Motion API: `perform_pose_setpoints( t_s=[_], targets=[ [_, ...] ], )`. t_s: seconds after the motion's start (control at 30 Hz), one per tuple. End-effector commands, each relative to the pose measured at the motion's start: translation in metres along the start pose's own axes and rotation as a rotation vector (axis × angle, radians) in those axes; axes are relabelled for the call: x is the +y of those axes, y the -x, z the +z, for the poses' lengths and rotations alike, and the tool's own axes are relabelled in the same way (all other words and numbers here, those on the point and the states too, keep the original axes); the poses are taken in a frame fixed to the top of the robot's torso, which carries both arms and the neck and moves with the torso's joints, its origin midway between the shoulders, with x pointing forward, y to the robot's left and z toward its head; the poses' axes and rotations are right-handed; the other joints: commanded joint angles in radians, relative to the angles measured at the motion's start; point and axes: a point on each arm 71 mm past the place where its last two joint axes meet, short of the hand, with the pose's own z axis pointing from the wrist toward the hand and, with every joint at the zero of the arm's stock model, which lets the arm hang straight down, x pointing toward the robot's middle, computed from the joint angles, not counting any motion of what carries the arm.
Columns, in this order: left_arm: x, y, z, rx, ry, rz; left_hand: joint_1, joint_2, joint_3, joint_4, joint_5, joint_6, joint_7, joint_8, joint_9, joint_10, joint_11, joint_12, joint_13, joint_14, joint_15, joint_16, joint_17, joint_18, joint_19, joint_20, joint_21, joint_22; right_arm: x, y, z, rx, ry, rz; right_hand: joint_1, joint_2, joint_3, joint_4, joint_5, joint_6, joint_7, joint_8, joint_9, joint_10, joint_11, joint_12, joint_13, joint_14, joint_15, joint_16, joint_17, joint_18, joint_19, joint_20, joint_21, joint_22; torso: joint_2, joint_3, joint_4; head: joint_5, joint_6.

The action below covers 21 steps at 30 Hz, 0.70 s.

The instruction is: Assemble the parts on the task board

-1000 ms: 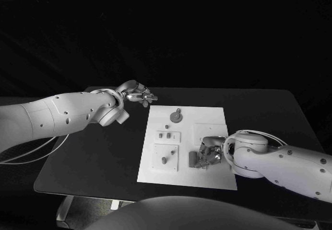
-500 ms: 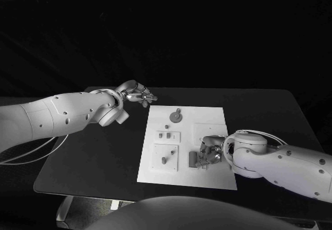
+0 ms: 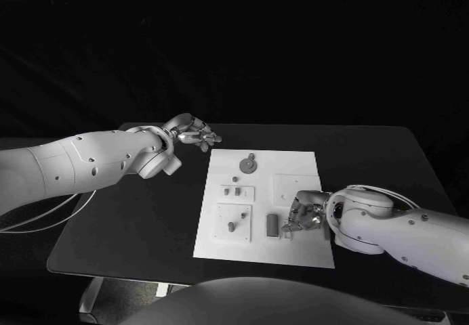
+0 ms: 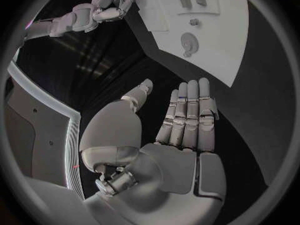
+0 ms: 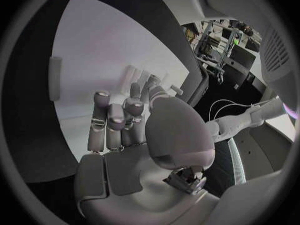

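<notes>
The white task board [image 3: 256, 240] lies upright in the middle of the head picture on the black surface [image 3: 137, 223].

Small grey parts sit on the board:
- A round disc with a knob [image 3: 249, 164] lies near the board's top.
- Two short pegs [image 3: 232, 191] stand in a raised oblong plate left of the board's centre.
- Another peg [image 3: 232, 226] stands in the plate just below that.
- A flat oblong block [image 3: 272, 225] lies alone in the lower middle of the board, just left of the right hand and apart from it.

The right hand [image 3: 305, 215] comes in from the lower right and hangs over the board's right half. Its fingers [image 5: 109, 122] are curled inward side by side. They hold nothing: the right wrist picture shows no part between them.

The left hand [image 3: 192, 133] is held in the upper left of the picture, off the board's top left corner, over the bare surface. In the left wrist picture its fingers [image 4: 187, 110] are stretched out straight, lying side by side, thumb apart, holding nothing.
</notes>
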Motion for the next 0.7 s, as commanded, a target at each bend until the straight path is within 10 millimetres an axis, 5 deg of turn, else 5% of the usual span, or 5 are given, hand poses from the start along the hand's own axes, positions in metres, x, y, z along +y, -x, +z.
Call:
perform_pose_setpoints(
  t_s=[0.03, 0.2, 0.4, 0.7],
  targets=[
    [-0.001, -0.001, 0.0, 0.01, -0.007, -0.001, 0.013, 0.001, -0.003, -0.002, 0.003, -0.001, 0.002, 0.002, -0.001, 0.006, -0.002, -0.003, 0.001, 0.008, 0.0, -0.006, 0.001, 0.015, -0.004, 0.001, -0.001, 0.0, -0.004, 0.013, -0.006, -0.058, 0.022, 0.161, -0.011, -0.002, 0.01, 0.0, 0.0, -0.039, 0.021, -0.009, -0.001, 0.003, 0.012, 0.005, 0.001, 0.007, -0.001, 0.0, 0.001, 0.008, 0.007, -0.003, -0.001, 0.009, 0.0, 0.0002, -0.0019, -0.004, 0.0],
    [-0.002, -0.001, 0.0, 0.012, -0.006, -0.001, 0.013, 0.001, -0.003, -0.002, 0.003, -0.001, 0.002, 0.002, -0.001, 0.006, -0.002, -0.003, 0.001, 0.008, 0.0, -0.006, 0.001, 0.015, -0.004, 0.001, -0.001, 0.0, -0.03, 0.029, -0.016, -0.056, -0.036, 0.233, -0.02, 0.007, 0.019, 0.001, 0.005, -0.076, 0.034, -0.023, 0.002, 0.001, 0.025, 0.007, 0.0, 0.006, 0.005, -0.002, 0.0, 0.008, 0.004, -0.002, -0.003, 0.009, 0.0, 0.0006, -0.002, -0.012, 0.0],
    [-0.002, -0.001, 0.0, 0.01, -0.003, -0.001, 0.013, 0.0, -0.004, -0.002, 0.003, -0.001, 0.002, 0.002, -0.001, 0.006, -0.002, -0.003, 0.001, 0.009, 0.0, -0.006, 0.002, 0.015, -0.004, 0.001, -0.001, 0.0, -0.063, 0.039, -0.032, 0.017, -0.138, 0.266, -0.059, 0.063, 0.043, 0.0, 0.005, -0.119, 0.051, -0.039, 0.003, -0.033, 0.041, -0.005, -0.006, -0.018, 0.018, -0.017, -0.002, 0.008, -0.02, 0.008, -0.017, 0.008, 0.0, 0.0019, -0.0027, -0.022, 0.0],
    [-0.003, -0.003, 0.003, 0.008, -0.002, 0.0, 0.012, -0.001, -0.004, -0.001, 0.003, -0.001, 0.002, 0.002, -0.001, 0.006, -0.002, -0.003, 0.002, 0.009, 0.0, -0.007, 0.002, 0.015, -0.004, 0.001, -0.001, 0.0, -0.113, 0.053, -0.053, 0.019, -0.263, 0.245, -0.055, 0.064, 0.036, -0.004, 0.004, -0.109, 0.047, -0.028, 0.013, -0.049, 0.039, -0.004, -0.007, -0.035, 0.019, -0.017, 0.002, 0.008, -0.04, 0.015, -0.019, 0.014, -0.003, -0.0005, -0.0043, -0.051, 0.0]
  ],
)
